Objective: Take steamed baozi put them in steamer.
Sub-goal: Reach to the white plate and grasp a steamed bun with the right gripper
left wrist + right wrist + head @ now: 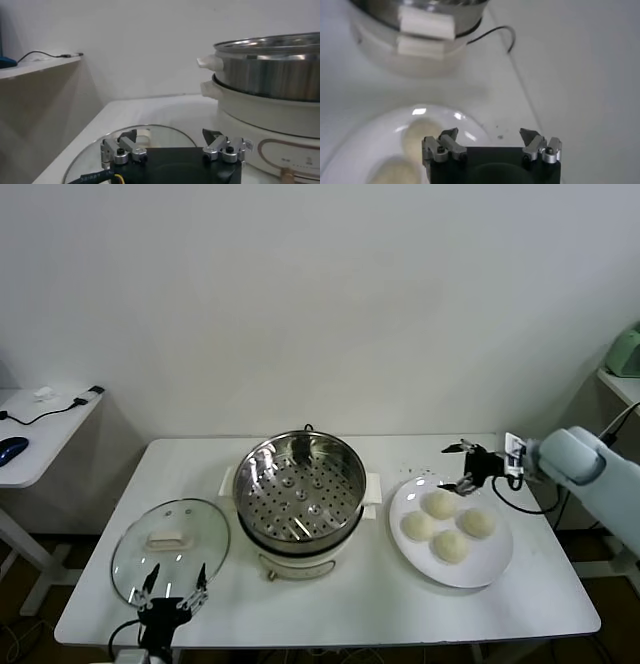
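The steamer (300,484), a shiny steel pot with a perforated tray on a cream base, stands mid-table with nothing in it. To its right, several cream-white steamed baozi (438,504) lie on a white plate (495,569). My right gripper (455,469) hovers open over the plate's far-left rim, just behind the baozi. In the right wrist view it (489,132) is empty, with a baozi (417,137) below one finger and the steamer (420,30) beyond. My left gripper (177,574) is open and empty by the table's front-left edge.
A round glass lid (170,549) with a white handle lies left of the steamer, under the left gripper (169,134); the steamer (270,75) rises beside it. A side table (40,429) with a cable stands at far left. A black cord (497,35) trails behind the steamer.
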